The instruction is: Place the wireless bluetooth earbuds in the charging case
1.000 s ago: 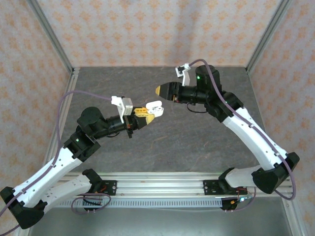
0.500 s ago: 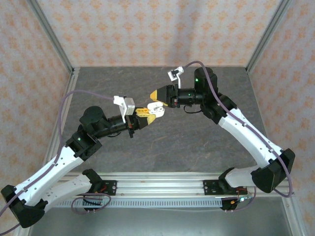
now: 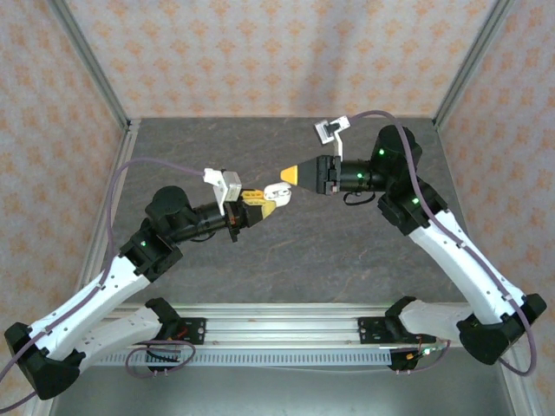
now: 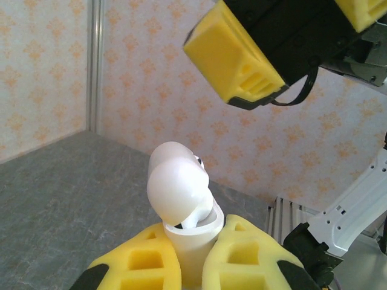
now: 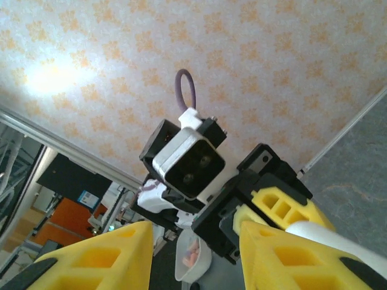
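My left gripper (image 3: 264,204) is shut on the white charging case (image 3: 277,192), held in the air above the middle of the table. In the left wrist view the case (image 4: 187,241) stands upright between the yellow fingers (image 4: 136,263) with its rounded lid (image 4: 178,187) swung open. My right gripper (image 3: 290,176) hovers just right of the case, pointing at it. Its jaws (image 5: 195,241) are open with nothing between them. One of its yellow fingers (image 4: 233,57) hangs above the case. The earbuds are hidden; whether one sits inside the case I cannot tell.
The grey stone-patterned table (image 3: 303,251) spreads below both arms. Patterned walls with metal posts (image 3: 95,78) enclose it on three sides. An aluminium rail (image 3: 286,322) runs along the near edge. A white bowl (image 5: 193,260) shows beyond the left arm.
The right gripper came close to the case half a second ago, then drew back to the right and swung level, its jaws a little narrower. The left gripper kept hold of the case.
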